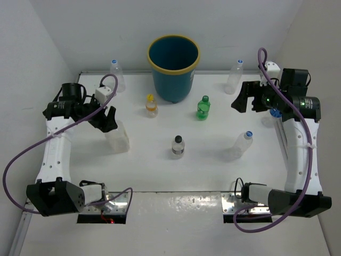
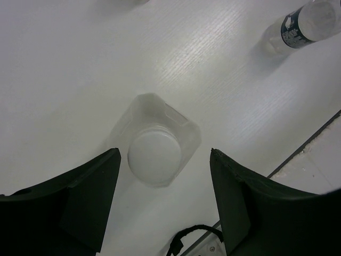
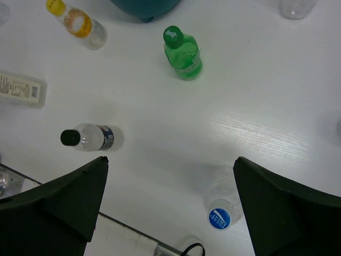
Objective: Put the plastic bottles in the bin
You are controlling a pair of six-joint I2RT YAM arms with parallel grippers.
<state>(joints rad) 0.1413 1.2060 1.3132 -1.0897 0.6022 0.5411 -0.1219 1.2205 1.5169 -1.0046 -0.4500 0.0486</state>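
The bottle nearest my work, a clear square-shouldered one with a white cap [image 2: 155, 154], stands upright on the left of the white table [image 1: 160, 173], directly under my left gripper [image 2: 164, 160]. My fingers [image 2: 88, 200] flank its cap with a gap on each side, so those jaws are released and grasp nothing. Its white side label carries print too fine to read. The bin [image 1: 173, 81] stands upright at the far middle, well apart. Near its foot are the yellow-capped orange bottle [image 1: 151, 105] and the green bottle [image 1: 203, 108]. The black-capped bottle [image 1: 178, 146], mid-table, wears a dark blue band with illegible white writing. The blue-capped bottle [image 3: 219, 216] shows white lettering on its cap that I cannot make out. My right gripper [image 3: 170, 165] hangs over the right side, spread wide and empty.
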